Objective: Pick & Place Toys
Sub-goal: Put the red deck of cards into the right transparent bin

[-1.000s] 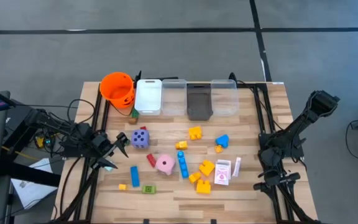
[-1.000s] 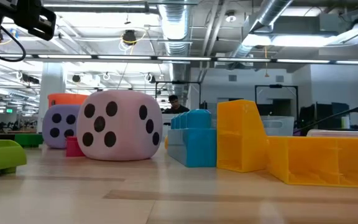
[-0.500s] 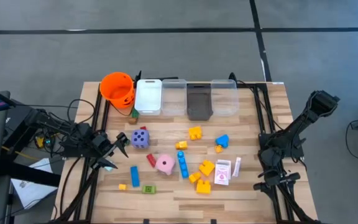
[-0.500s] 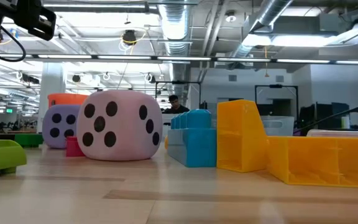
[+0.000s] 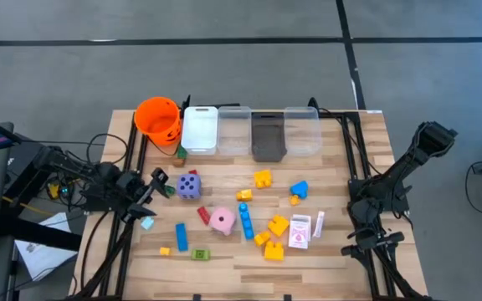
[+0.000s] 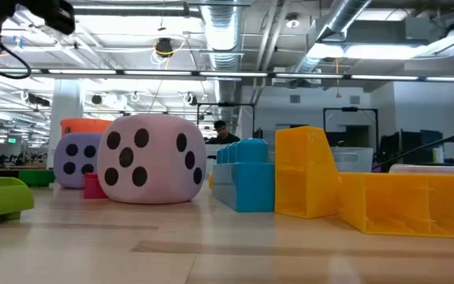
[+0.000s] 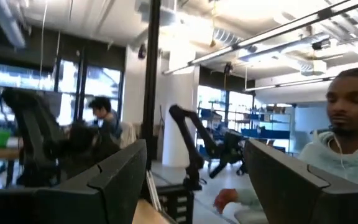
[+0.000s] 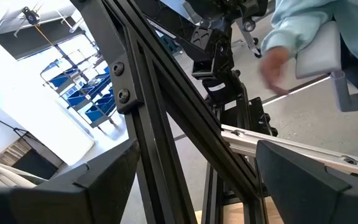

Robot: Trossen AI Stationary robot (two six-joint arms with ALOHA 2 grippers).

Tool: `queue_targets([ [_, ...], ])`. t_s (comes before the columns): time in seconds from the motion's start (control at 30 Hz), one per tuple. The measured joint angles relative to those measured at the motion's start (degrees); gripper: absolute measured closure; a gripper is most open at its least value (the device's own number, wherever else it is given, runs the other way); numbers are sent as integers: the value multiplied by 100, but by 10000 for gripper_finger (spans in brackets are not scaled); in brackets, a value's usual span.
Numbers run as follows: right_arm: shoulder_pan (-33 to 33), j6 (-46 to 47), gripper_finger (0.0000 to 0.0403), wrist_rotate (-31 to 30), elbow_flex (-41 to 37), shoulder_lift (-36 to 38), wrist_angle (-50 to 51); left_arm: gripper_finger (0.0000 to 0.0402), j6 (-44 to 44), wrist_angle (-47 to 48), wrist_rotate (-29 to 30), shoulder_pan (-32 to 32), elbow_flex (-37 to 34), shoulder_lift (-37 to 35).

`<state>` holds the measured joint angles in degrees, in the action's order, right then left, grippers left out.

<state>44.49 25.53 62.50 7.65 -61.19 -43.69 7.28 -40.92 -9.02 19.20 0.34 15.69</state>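
Jaws wide on both — left gripper (image 5: 152, 189) has swung nearer the purple die (image 5: 188, 186).

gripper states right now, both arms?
Left gripper: open, holding nothing, at the table's left edge.
Right gripper: open, holding nothing, parked at the right edge.

No words, brands or numbers can be read anywhere. Print on the pink-white cards (image 5: 300, 231) near the tabletop's right front is too small to read.
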Motion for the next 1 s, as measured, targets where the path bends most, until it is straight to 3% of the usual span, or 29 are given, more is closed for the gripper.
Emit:
queue_targets([
  [0.13,0,14,83,-1,1,-2,0,137,-42,-461,0,2,1,148],
  [0.2,1,529,83,-23,-1,1,-122,137,166,-551,0,1,1,238],
  [0.4,-1,1018,83,-822,12,7,-1129,137,342,-546,0,0,0,645],
  [0.53,-4,746,83,-1629,12,9,-1432,137,333,-543,267,0,2,990],
  [0.73,-405,902,83,-3248,12,9,-1482,137,380,-556,1557,0,2,1365],
  [0.9,-957,901,83,-4742,12,9,-1159,137,388,-725,1663,0,2,1503],
  [1.0,-1270,972,83,-5125,12,9,-1047,137,390,-958,1663,0,2,1511],
])
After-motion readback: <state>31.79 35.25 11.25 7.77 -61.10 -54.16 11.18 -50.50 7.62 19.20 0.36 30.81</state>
